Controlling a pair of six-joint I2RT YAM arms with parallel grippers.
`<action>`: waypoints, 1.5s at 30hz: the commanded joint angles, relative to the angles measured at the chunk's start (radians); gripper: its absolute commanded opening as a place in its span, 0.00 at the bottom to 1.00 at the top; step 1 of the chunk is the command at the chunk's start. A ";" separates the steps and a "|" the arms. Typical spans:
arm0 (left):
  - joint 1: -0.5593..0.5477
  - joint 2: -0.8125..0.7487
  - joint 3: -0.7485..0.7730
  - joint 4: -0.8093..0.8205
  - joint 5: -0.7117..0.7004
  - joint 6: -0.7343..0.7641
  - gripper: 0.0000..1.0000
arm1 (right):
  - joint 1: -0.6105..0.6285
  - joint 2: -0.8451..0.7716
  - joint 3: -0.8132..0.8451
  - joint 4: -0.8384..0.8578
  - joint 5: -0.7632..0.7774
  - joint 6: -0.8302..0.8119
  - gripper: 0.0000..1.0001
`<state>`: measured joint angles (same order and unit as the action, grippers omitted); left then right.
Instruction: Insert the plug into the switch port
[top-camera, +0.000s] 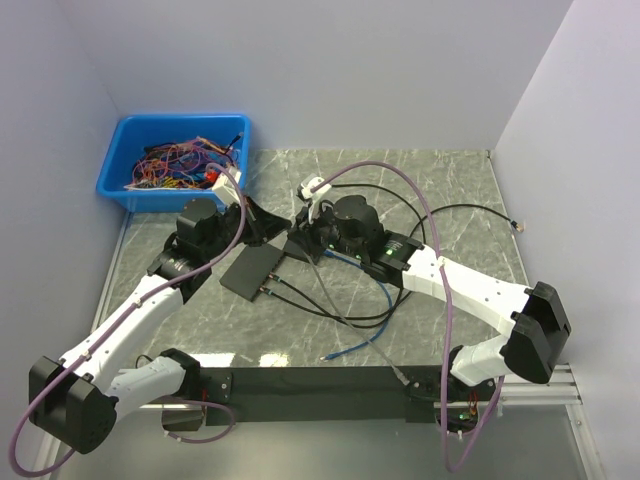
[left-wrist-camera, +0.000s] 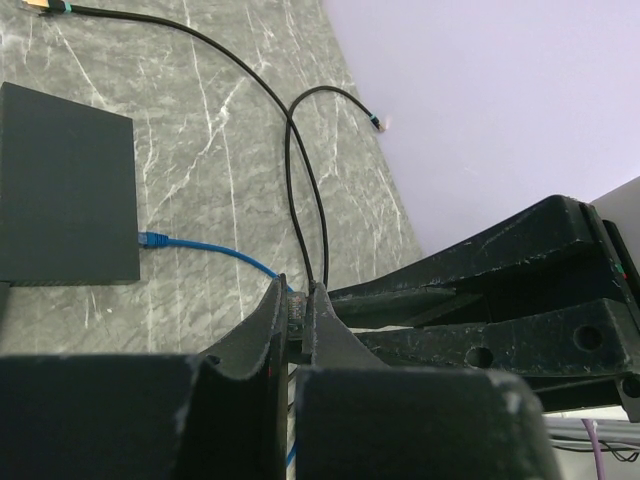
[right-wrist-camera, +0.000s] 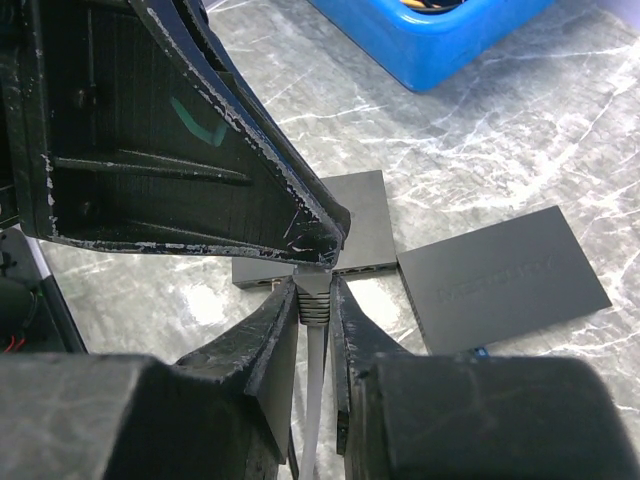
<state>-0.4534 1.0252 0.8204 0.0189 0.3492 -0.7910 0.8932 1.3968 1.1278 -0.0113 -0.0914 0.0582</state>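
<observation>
A grey plug (right-wrist-camera: 314, 305) on a grey cable (right-wrist-camera: 312, 400) is pinched at its ribbed boot between my right gripper's (right-wrist-camera: 314, 288) fingers. My left gripper (left-wrist-camera: 297, 303) is shut on the plug's front tip (left-wrist-camera: 296, 322); its fingers (right-wrist-camera: 250, 170) come in from the upper left in the right wrist view. Both grippers meet above the table's middle (top-camera: 292, 232). Two dark switches lie below: one (right-wrist-camera: 350, 225) straight ahead with its port side towards the plug, the other (right-wrist-camera: 500, 275) to its right. The larger switch also shows in the top view (top-camera: 250, 270).
A blue bin (top-camera: 180, 160) of coloured wires stands at the back left. A blue cable (left-wrist-camera: 215, 252) is plugged into the switch (left-wrist-camera: 65, 190). Loose black cables (left-wrist-camera: 300, 170) loop over the marble top; one ends in a plug (top-camera: 516, 226) at the right.
</observation>
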 joint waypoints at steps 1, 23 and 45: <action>-0.002 -0.014 0.006 0.038 0.001 -0.008 0.01 | 0.006 -0.001 0.040 0.042 0.018 0.005 0.11; -0.004 -0.002 -0.006 0.052 -0.006 -0.010 0.01 | 0.006 -0.013 0.035 0.053 0.002 0.025 0.19; 0.030 0.228 0.031 0.169 -0.142 0.131 0.66 | -0.264 0.089 -0.053 -0.142 0.329 0.236 0.00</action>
<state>-0.4423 1.1866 0.8089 0.0875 0.2485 -0.7155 0.6666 1.4296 1.0782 -0.0780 0.1116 0.2306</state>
